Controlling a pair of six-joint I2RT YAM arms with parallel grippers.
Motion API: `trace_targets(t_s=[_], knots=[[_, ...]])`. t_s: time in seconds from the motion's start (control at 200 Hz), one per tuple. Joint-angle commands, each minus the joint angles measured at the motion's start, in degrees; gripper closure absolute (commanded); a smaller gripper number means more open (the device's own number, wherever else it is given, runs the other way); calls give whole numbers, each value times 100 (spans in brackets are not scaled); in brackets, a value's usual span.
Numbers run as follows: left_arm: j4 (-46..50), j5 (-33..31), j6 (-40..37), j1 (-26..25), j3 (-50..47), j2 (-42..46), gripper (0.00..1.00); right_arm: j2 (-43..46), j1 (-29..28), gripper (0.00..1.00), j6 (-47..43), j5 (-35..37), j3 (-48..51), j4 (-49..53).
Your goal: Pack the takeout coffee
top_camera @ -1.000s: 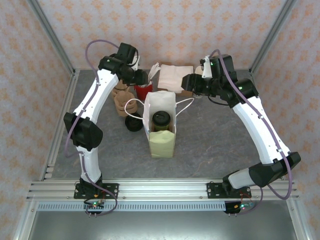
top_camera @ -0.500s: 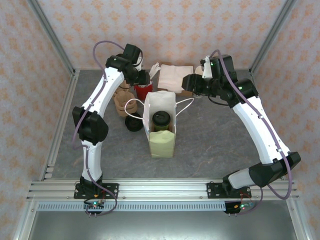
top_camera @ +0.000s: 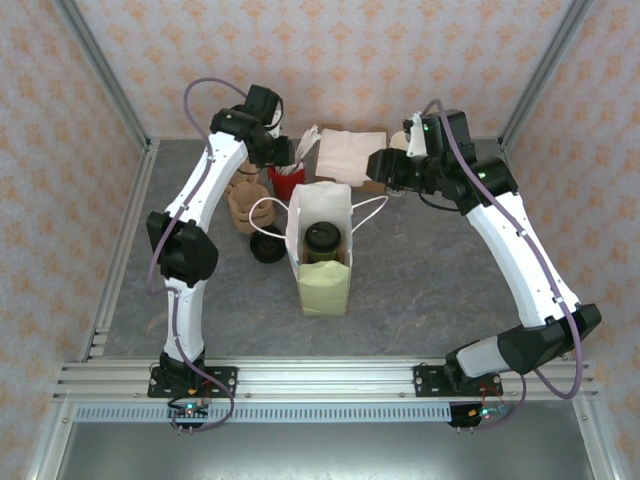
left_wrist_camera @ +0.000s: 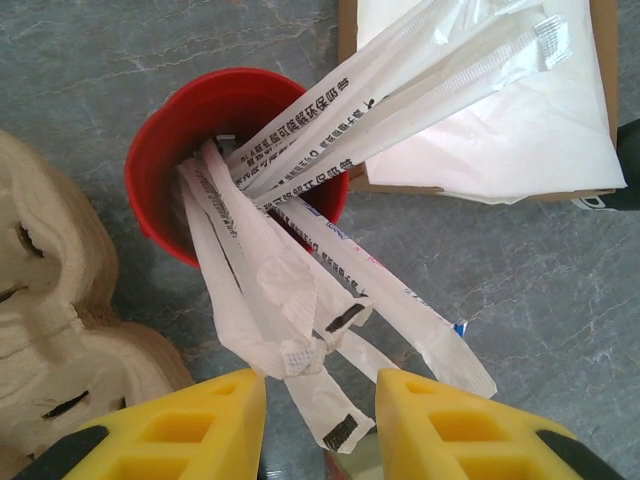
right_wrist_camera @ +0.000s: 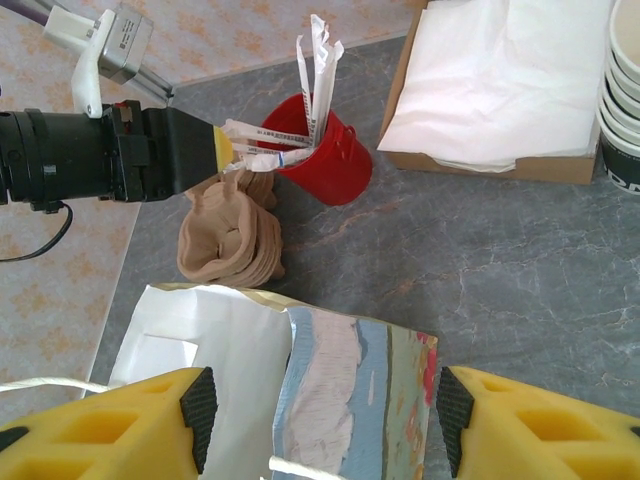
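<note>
The takeout coffee (top_camera: 323, 238), an olive cup with a black lid, stands inside the upright white paper bag (top_camera: 320, 270). My left gripper (top_camera: 288, 152) hovers over a red cup (left_wrist_camera: 170, 170) of paper-wrapped straws (left_wrist_camera: 300, 230). Its yellow fingers (left_wrist_camera: 190, 430) stand apart, and the loose straw ends lie in the gap of the left gripper (left_wrist_camera: 318, 400). My right gripper (right_wrist_camera: 320, 420) is open behind the bag, clear of the top edge of the paper bag (right_wrist_camera: 230, 350). The left gripper's yellow tip (right_wrist_camera: 222, 148) touches the straws in the right wrist view.
A stack of brown pulp cup carriers (top_camera: 245, 200) sits left of the red cup (top_camera: 285, 182). A cardboard box of white napkins (top_camera: 350, 155) lies at the back. A loose black lid (top_camera: 267, 248) rests left of the bag. Stacked cups (right_wrist_camera: 622, 90) stand far right.
My left arm has shifted a little right over the red cup and its jaws have narrowed around the straw ends. The right arm, bag and coffee have not moved.
</note>
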State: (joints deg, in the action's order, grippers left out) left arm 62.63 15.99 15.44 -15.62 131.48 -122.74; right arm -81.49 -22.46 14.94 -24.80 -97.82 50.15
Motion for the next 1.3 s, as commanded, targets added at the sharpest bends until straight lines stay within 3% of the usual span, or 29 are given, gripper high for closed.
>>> trace_targets(t_s=[0.0, 0.616, 1.296], knots=[[213, -148, -171, 41, 160, -110, 65, 62, 42, 38, -88, 87, 43, 30], [33, 11, -227, 9, -259, -2, 66, 54, 58, 38, -105, 91, 96, 39], [169, -207, -190, 14, -181, 302, 82, 72, 62, 38, -113, 142, 179, -32]])
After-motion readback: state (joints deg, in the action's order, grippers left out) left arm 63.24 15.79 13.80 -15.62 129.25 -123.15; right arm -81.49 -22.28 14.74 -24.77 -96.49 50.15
